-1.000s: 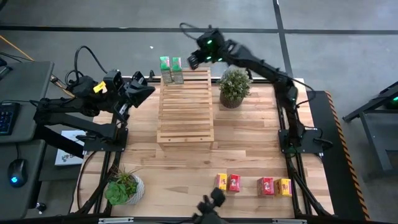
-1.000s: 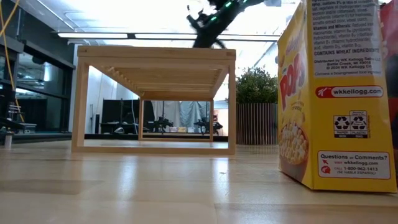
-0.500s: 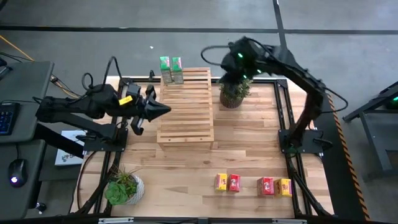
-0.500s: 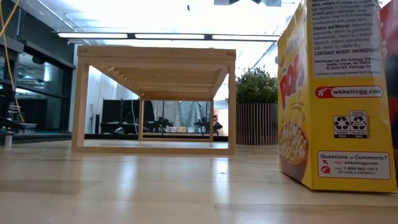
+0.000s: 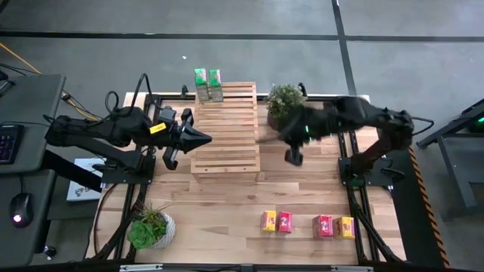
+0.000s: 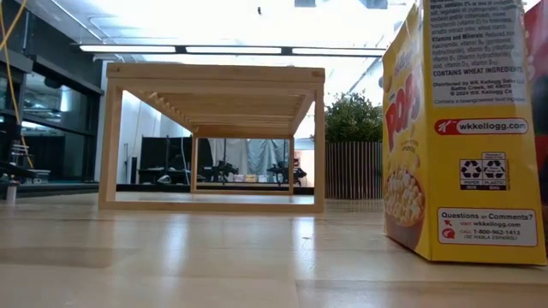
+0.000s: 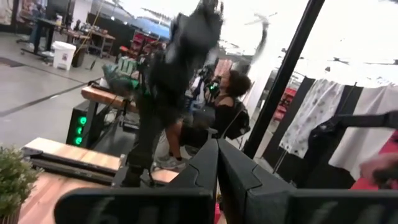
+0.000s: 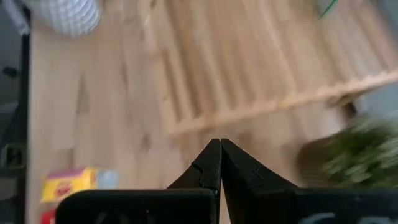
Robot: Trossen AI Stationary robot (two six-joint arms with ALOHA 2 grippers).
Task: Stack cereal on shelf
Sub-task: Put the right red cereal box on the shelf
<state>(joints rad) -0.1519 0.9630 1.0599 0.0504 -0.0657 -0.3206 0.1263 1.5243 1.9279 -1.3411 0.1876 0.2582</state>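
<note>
The shelf is a light-wood slatted rack in the middle of the table; the low view shows it as an open frame. Two green cereal boxes stand upright on its far left corner. Two yellow and two red boxes stand in a row on the table near the front edge, and one yellow box fills the right of the low view. My left gripper is shut and empty at the shelf's left edge. My right gripper is shut and empty above the table, right of the shelf, pointing down.
A potted plant stands at the shelf's far right, partly under my right arm. Another plant sits at the near left corner. Bare tabletop lies between the shelf and the front row of boxes. A person sits beyond the table.
My right gripper has swung from the shelf's far end by the green boxes toward the table's right and near side, passing over the plant and tipping down. My left gripper has shifted right toward the shelf's left edge and levelled out. Both stayed shut; no box moved.
</note>
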